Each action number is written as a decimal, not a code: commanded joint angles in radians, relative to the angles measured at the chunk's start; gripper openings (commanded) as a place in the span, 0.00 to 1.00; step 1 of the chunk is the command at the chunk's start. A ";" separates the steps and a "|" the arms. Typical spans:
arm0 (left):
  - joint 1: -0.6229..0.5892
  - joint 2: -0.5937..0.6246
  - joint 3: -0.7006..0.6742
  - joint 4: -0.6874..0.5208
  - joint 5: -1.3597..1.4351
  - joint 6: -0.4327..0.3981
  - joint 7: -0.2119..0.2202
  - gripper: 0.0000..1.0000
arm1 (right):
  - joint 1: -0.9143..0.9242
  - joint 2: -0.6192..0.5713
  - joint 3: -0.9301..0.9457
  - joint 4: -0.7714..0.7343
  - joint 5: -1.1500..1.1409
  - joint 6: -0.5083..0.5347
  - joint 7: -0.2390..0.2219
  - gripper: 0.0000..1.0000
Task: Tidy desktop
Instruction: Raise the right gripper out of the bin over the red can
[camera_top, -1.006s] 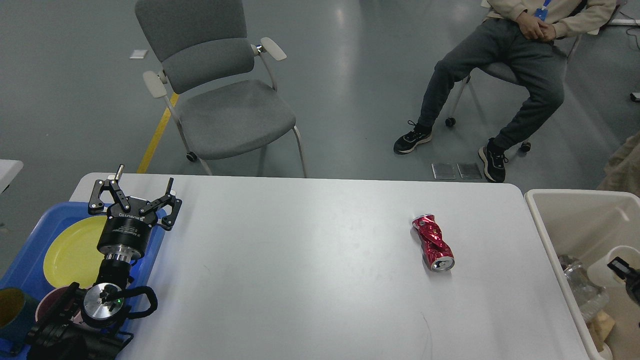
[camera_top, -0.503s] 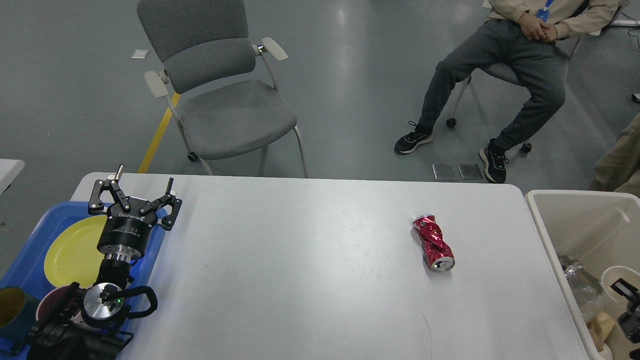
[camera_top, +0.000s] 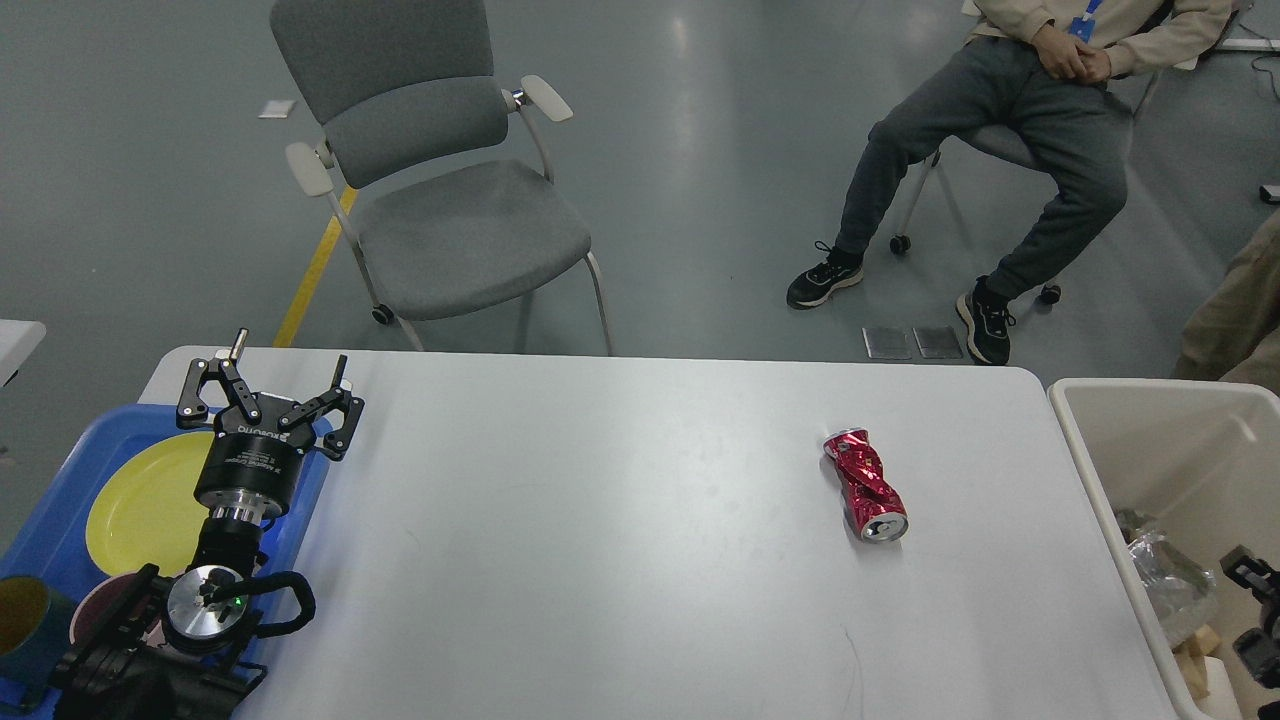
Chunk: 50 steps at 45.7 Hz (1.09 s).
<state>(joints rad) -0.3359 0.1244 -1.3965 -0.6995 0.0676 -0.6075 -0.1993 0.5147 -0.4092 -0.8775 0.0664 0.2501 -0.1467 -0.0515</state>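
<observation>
Well to the right of the left gripper's spread, empty fingers, a crushed red can lies on the white bench. The right gripper hangs over the cream bin; its fingers cannot be told apart.

My left gripper, fingers spread, hangs over the blue tray holding a yellow plate; a crushed red can lies on the white desktop; my right gripper sits over the cream bin.
</observation>
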 joint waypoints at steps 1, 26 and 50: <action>0.000 0.000 -0.001 0.000 0.000 0.000 0.000 0.96 | 0.085 -0.062 -0.001 0.096 -0.006 0.056 -0.002 1.00; 0.000 0.000 -0.001 0.000 0.001 0.000 0.001 0.96 | 1.010 -0.180 -0.435 0.855 -0.215 0.403 -0.019 1.00; 0.000 0.001 0.001 0.001 0.000 0.000 0.000 0.96 | 1.714 0.073 -0.511 1.326 -0.209 0.861 -0.021 1.00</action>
<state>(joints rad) -0.3359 0.1245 -1.3959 -0.6979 0.0674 -0.6075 -0.1995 2.0915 -0.3676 -1.3918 1.2520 0.0423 0.6939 -0.0713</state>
